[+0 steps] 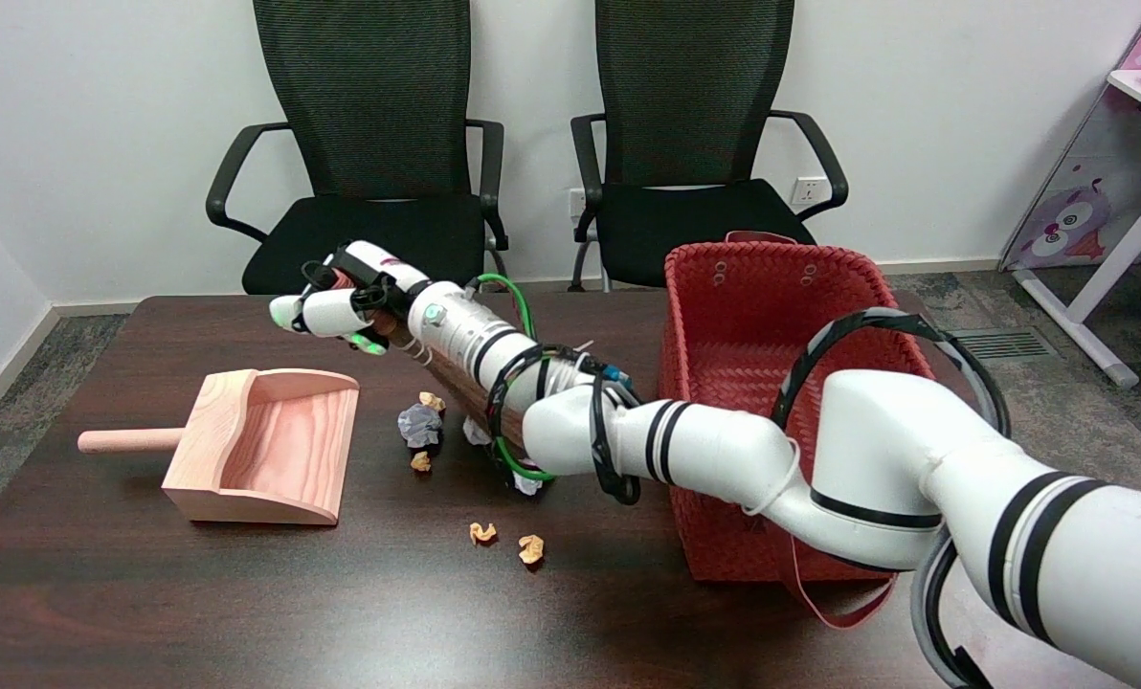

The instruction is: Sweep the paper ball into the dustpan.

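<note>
Fingers [314, 311] of the right hand [346, 301] are curled in around something reddish brown at the upper left of centre, though what they clamp is mostly hidden by the hand itself; a brown shaft [465, 397] shows beneath the forearm, running down and right from the hand, so the grip appears to be on that shaft. Its lower end is covered by the arm and cannot be made out.

Just below and right of the hand, the paper ball [420, 424], grey-white and crumpled, lies on the dark wooden table [149, 593], near the open mouth of the wooden dustpan [269, 445] but apart from it. That dustpan sits left of centre with its round handle pointing to the left edge of the frame.

Small tan scraps [432, 401] lie beside the ball, and 2 more [531, 548] rest lower, towards the bottom centre. White bits [526, 483] peek out under the forearm.

Right of centre stands a red woven basket [771, 287], partly crossed by the white arm [896, 459], which enters from the lower right corner. 2 black office chairs [379, 124] stand behind the table against the white wall
</note>
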Available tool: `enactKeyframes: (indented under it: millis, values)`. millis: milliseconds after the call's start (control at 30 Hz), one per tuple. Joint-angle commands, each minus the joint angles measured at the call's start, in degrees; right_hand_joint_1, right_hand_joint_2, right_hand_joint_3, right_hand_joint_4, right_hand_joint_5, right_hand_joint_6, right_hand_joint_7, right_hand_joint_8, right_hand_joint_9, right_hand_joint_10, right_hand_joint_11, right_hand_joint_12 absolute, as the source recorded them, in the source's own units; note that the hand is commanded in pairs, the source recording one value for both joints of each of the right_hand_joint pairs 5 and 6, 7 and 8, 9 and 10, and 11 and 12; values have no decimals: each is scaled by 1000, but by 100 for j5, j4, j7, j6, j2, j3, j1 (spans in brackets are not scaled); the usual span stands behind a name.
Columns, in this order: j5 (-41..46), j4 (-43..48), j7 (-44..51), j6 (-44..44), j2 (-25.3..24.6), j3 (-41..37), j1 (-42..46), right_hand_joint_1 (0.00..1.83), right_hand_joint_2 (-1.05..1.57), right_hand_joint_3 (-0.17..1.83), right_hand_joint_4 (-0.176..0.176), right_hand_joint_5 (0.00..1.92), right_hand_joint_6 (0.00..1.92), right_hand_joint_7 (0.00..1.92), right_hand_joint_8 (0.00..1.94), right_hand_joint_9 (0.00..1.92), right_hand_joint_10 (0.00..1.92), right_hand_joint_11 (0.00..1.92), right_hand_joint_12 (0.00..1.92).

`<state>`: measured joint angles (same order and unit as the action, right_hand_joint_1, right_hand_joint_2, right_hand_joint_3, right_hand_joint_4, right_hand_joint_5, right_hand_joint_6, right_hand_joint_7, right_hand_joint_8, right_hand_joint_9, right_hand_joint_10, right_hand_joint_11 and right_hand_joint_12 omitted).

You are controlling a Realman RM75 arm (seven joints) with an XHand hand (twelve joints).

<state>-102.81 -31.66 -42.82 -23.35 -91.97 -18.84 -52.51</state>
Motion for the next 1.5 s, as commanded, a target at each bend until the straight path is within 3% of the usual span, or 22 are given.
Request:
enactKeyframes:
  millis: [33, 333, 967, 1167, 1367, 1500]
  values:
    - [5, -873, -438, -88, 107, -14, 266, 939, 1571, 611, 176, 1920, 1920, 1920, 1920, 1920, 1920, 1890, 1890]
    - [24, -1525, -862, -302, 197, -94, 416, 966, 1571, 649, 176, 1920, 1920, 1920, 1920, 1920, 1920, 1920, 1920]
    - [-19, -1409, -1308, -1832, 248, -460, 417, 959, 1571, 693, 176, 1920, 1920, 1920, 1920, 1920, 1920, 1920, 1920]
    - [-10, -1890, -1301, -2515, 569, -489, 460, 965, 1571, 800, 176, 1920, 1920, 1920, 1920, 1920, 1920, 1920, 1920]
    - [-193, -2656, -1223, -2843, 1371, -426, 744, 961, 1571, 930, 176, 1920, 1920, 1920, 1920, 1920, 1920, 1920, 1920]
    - [-63, -3541, -343, -2783, 1875, -602, 1177, 975, 1571, 1238, 176, 1920, 1920, 1920, 1920, 1920, 1920, 1920, 1920]
